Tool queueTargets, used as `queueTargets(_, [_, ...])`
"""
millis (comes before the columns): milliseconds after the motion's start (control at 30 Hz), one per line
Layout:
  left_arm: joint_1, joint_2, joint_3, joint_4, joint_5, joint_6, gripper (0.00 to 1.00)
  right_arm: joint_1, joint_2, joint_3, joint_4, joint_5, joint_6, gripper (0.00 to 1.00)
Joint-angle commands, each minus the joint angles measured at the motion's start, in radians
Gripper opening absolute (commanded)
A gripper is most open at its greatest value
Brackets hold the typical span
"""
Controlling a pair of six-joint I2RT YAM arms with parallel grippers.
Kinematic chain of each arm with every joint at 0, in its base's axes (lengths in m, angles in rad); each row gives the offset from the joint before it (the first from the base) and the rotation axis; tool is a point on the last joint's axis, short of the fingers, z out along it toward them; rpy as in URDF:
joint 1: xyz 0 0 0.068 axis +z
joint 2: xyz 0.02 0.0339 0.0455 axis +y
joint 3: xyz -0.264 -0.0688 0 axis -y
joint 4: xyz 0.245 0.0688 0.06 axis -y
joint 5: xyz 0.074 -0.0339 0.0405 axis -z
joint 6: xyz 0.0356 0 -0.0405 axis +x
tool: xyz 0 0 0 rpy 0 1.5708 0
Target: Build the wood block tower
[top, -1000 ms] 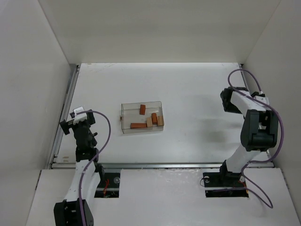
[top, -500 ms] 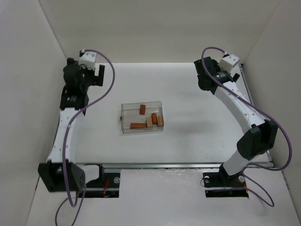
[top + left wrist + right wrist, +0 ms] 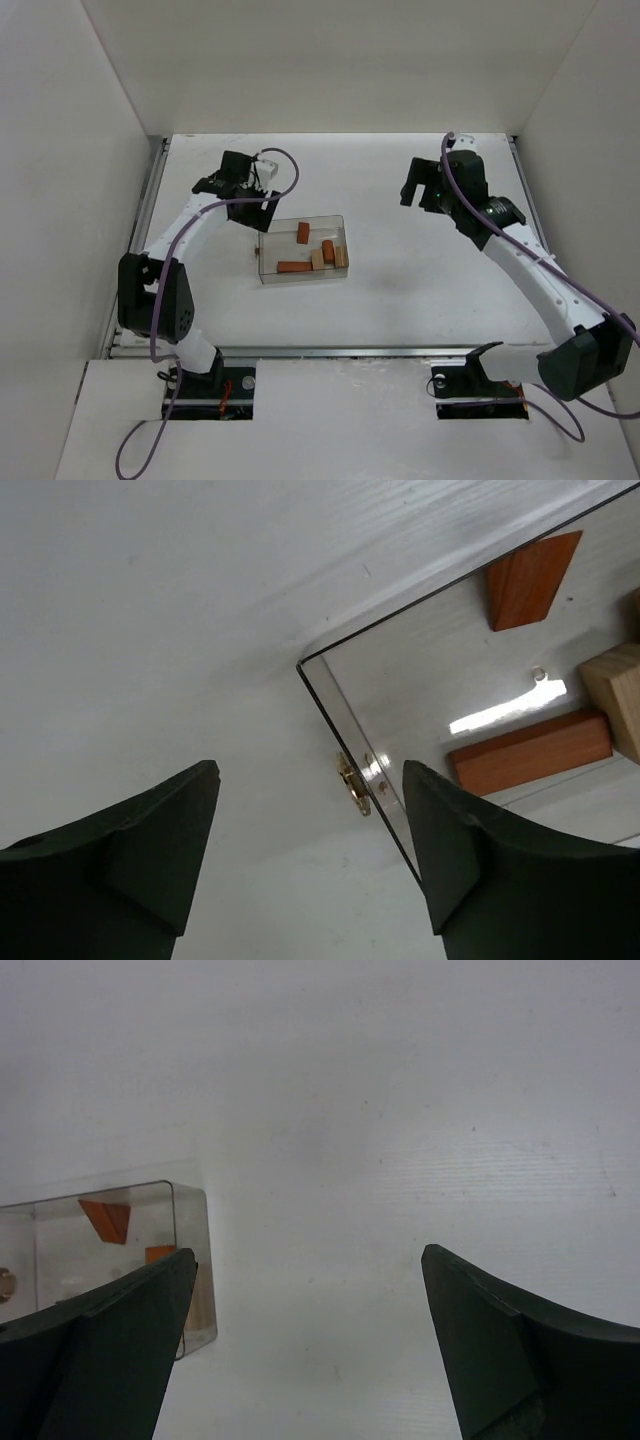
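**Top and wrist views.** The wood blocks (image 3: 317, 259) (five pieces, reddish-brown and light tan) lie loose inside the clear box (image 3: 275, 240). The box sits on the white bench (image 3: 420, 290), left of centre. No block rests on another.

- A short reddish block (image 3: 303, 232) lies toward the far wall.
- A reddish bar (image 3: 293, 267) lies along the near wall.
- A third reddish piece (image 3: 327, 249) sits between the two tan pieces at the right end.

The left fingers (image 3: 308, 780) hang above the box's left wall, near a corner. They are spread apart and grip nothing. A small gold-coloured fitting (image 3: 352, 783) on that wall shows between them.

The right fingers (image 3: 308, 1255) stand wide apart over bare bench, to the right of the box and apart from it. They too grip nothing.
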Motion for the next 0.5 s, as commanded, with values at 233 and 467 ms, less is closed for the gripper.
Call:
queueTargets(233, [-0.026, 0.171, -0.025, 0.070, -0.094, -0.127, 0.48, 0.070, -0.126, -0.119, 0.030, 0.047, 0.070, 1.00])
queueTargets(467, [-0.026, 0.249, 0.010, 0.095, -0.140, -0.173, 0.00, 0.103, -0.196, -0.168, 0.011, 0.091, 0.115, 1.00])
